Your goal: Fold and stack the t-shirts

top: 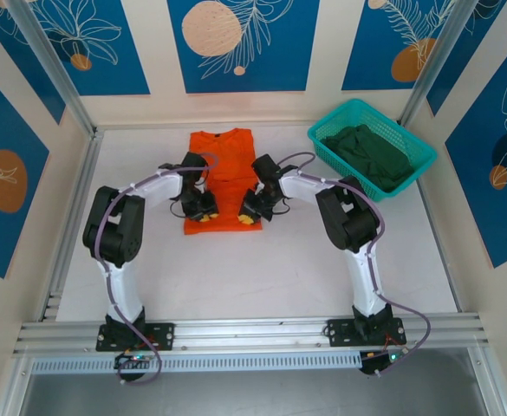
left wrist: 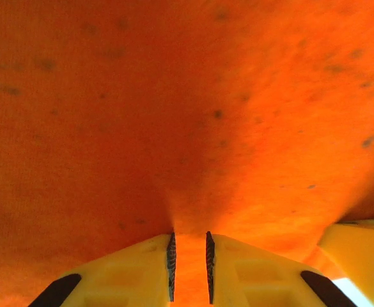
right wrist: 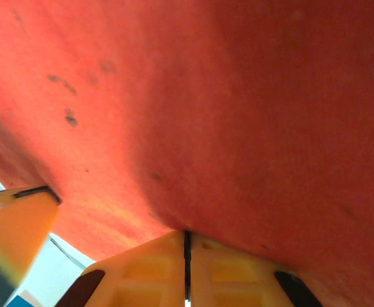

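Observation:
The orange t-shirt [top: 223,165] lies as a long narrow strip on the white table, collar at the far end. My left gripper [top: 204,217] sits on its near left corner and my right gripper [top: 249,219] on its near right corner. In the left wrist view my left gripper [left wrist: 190,240] is part open over the orange t-shirt [left wrist: 187,115], with nothing pinched between the pads. My right gripper [right wrist: 187,233] is shut tight, with the orange t-shirt [right wrist: 238,115] rising from its tips. The dark green t-shirt [top: 370,152] lies crumpled in the basket.
The teal mesh basket [top: 348,108] stands at the far right corner of the table. Metal frame posts and rails edge the table on the left, right and near sides. Bare white table [top: 262,277] stretches between the shirt and the arm bases.

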`<control>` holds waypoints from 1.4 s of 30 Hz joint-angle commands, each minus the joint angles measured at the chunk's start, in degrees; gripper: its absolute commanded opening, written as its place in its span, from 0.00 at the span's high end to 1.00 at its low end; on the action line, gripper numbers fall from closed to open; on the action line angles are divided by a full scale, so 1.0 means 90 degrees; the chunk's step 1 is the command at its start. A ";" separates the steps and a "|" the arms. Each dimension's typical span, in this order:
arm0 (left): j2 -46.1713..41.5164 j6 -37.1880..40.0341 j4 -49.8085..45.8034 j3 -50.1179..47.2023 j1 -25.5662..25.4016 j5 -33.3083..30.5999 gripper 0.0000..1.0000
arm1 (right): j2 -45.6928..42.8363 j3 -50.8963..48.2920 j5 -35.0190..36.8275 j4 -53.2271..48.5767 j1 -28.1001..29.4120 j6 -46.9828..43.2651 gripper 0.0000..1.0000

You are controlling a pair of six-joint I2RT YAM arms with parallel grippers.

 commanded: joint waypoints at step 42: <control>-0.1023 0.0937 -0.0753 -0.0951 0.0004 -0.1015 1.00 | -0.1409 -0.1875 0.0368 -0.0008 -0.0045 -0.0026 0.82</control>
